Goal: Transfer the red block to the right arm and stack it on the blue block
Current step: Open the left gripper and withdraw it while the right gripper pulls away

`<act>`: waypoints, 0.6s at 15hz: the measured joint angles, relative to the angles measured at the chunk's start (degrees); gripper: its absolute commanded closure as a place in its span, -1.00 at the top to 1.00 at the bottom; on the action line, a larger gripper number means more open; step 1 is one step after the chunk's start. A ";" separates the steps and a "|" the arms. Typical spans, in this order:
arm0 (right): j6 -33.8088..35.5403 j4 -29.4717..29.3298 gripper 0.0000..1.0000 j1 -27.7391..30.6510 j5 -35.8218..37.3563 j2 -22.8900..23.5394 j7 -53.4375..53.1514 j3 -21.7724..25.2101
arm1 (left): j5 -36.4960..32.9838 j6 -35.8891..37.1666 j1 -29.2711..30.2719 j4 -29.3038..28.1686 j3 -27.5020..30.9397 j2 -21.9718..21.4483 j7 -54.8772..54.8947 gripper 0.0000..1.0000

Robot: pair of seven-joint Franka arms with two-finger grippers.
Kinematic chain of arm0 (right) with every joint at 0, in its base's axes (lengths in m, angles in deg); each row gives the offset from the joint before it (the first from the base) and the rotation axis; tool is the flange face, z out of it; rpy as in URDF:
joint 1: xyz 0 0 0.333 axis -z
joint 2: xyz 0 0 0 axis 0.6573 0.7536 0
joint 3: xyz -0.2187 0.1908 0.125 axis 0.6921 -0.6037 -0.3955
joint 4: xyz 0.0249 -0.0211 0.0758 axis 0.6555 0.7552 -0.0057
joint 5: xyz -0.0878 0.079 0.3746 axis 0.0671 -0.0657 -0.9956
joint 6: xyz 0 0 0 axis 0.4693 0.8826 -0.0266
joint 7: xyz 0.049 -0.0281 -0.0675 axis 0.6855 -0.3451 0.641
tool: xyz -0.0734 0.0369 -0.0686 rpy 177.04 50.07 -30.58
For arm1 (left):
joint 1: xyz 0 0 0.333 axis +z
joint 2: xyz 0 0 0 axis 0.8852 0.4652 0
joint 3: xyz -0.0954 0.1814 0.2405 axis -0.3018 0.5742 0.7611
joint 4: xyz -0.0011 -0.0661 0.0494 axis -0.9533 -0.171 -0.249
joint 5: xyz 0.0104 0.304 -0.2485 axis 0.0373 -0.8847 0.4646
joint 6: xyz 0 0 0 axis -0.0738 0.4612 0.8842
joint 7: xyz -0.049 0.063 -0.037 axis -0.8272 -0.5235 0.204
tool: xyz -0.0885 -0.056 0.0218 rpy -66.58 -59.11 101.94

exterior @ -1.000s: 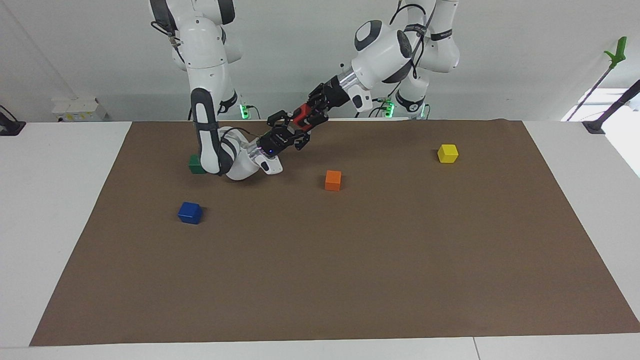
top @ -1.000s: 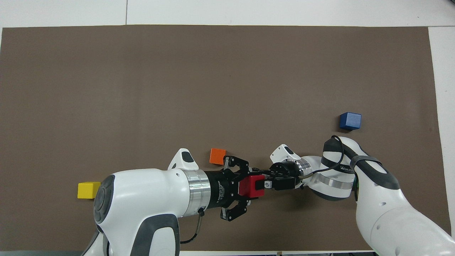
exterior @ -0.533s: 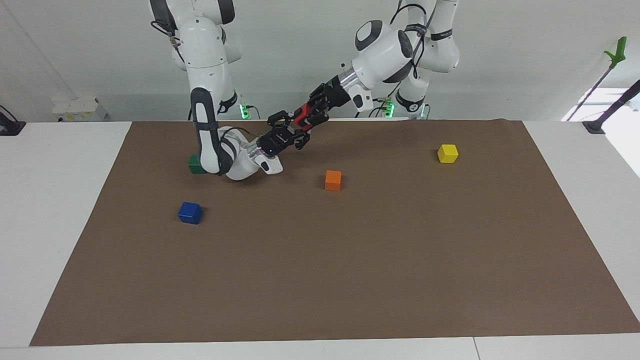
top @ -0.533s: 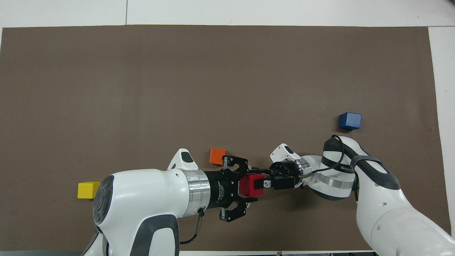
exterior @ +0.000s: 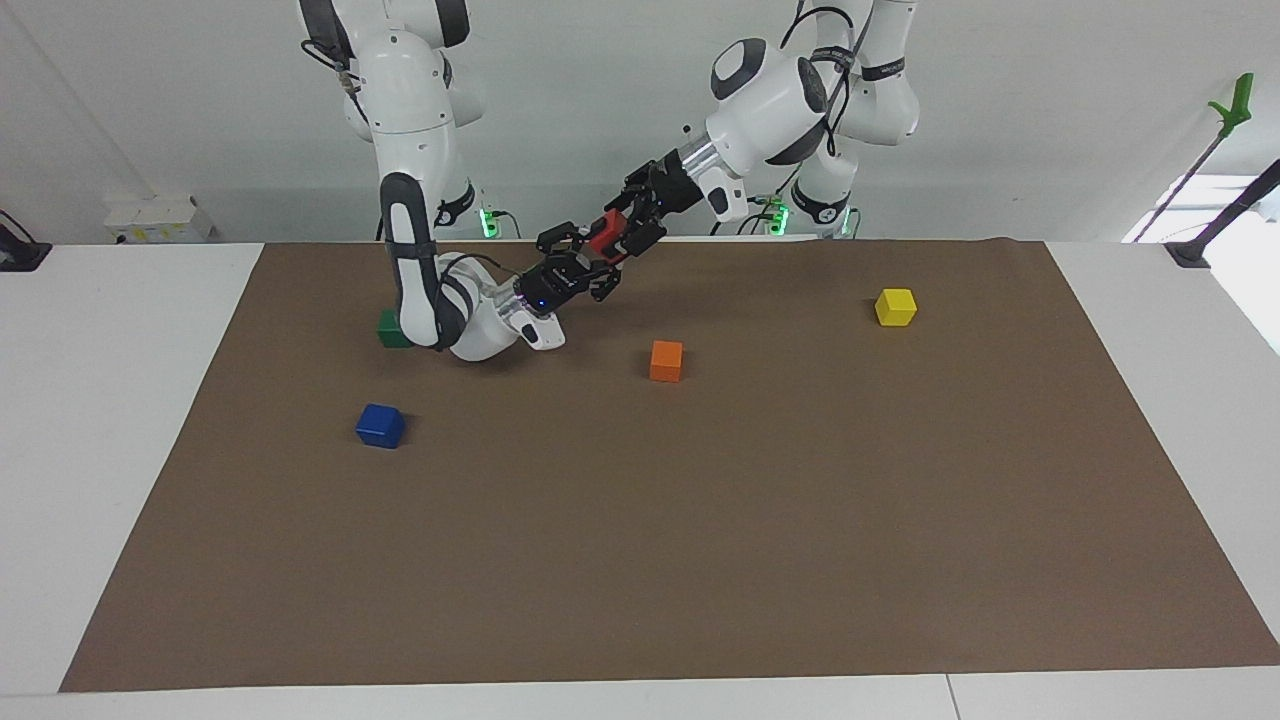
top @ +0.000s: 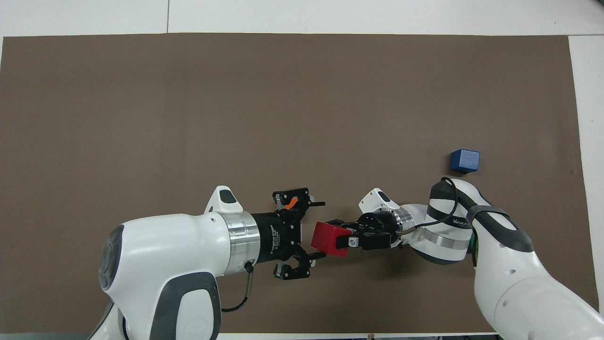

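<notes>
**Entry: handover point, clock bearings read on the overhead view**

- **Red block** (top: 328, 238): off the worktop (top: 283, 94), in the air between the two grippers, over bare brown mat. It is tipped slightly, one corner toward nine o'clock.
- **Right gripper** (top: 343, 239): at three o'clock of the red block, tilted steeply upward, fingers clamped on the block's three-o'clock end. Most of the cube juts out past the fingertips.
- **Left gripper** (top: 315, 230): at nine o'clock of the red block, fingers spread wide and not gripping it. Whether a fingertip touches the cube cannot be told.
- **Blue block** (top: 465, 160): resting on the worktop toward the right arm's end, at about two o'clock from the red block, top face bare, nothing beside it.
- **Other stock:** orange block (exterior: 666, 360), yellow block (exterior: 895, 307) and green block (exterior: 390, 328), each apart on the mat and none near the blue block.

**Bearing that matters:** the target lies at two o'clock from the held cube and well apart from it, with the right arm's own wrist and forearm in between. The right arm is the nearer arm.

**Assessment:** the handover looks done. The carry probably needs the wrist turned downward, since the gripper now points up at a slant. With so shallow a hold, the cube could slip.
</notes>
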 measured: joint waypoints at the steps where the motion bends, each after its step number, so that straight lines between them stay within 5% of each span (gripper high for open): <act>1: -0.22 -0.22 -1.00 0.03 0.00 -0.02 0.00 0.05 | -1.15 1.50 1.64 0.00 -0.01 -0.14 0.09 1.00; 9: -4.90 -1.23 -1.00 0.61 0.00 -3.95 -4.59 0.34 | -18.15 19.10 14.95 -0.01 0.27 -1.48 12.63 1.00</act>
